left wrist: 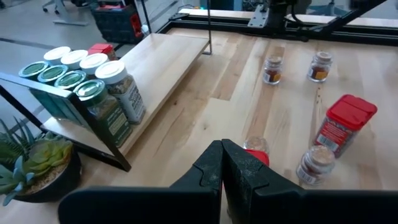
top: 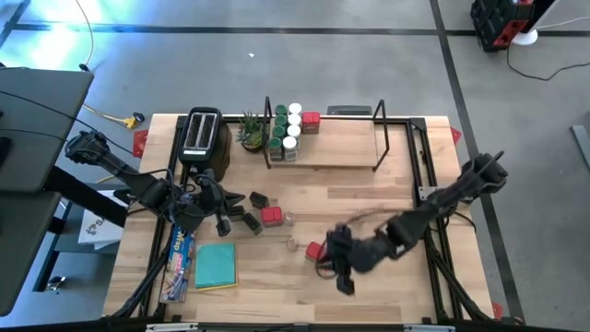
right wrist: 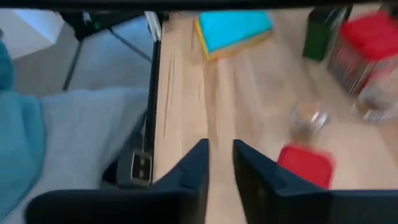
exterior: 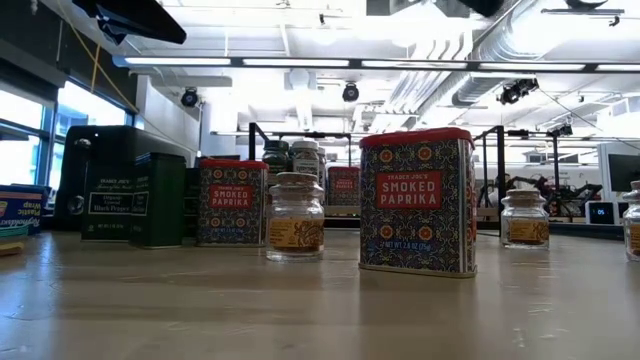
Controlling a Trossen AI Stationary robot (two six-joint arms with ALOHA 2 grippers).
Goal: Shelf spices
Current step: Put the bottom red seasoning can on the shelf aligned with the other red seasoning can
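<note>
I see light, pale-grained wood on the table (top: 369, 194) and on the shelf (top: 336, 148), whose frame ends are thin black metal. On the shelf, 4 jars (left wrist: 56, 74) wear green lids and 4 jars (left wrist: 93, 62) white. The paprika tin (exterior: 416, 200) is red-capped, patterned in blue, red and gold, with a red label band. At 9 o'clock from it stand dark green tins (exterior: 135, 198). The flat pad (top: 216, 265) is teal, the toaster (top: 202, 136) black.

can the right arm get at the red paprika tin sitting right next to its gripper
Probably yes. The right gripper hovers just beside the red paprika tin, with bare table around it. Only a tiny clear jar stands close on the tin's far side, not between them.
</note>
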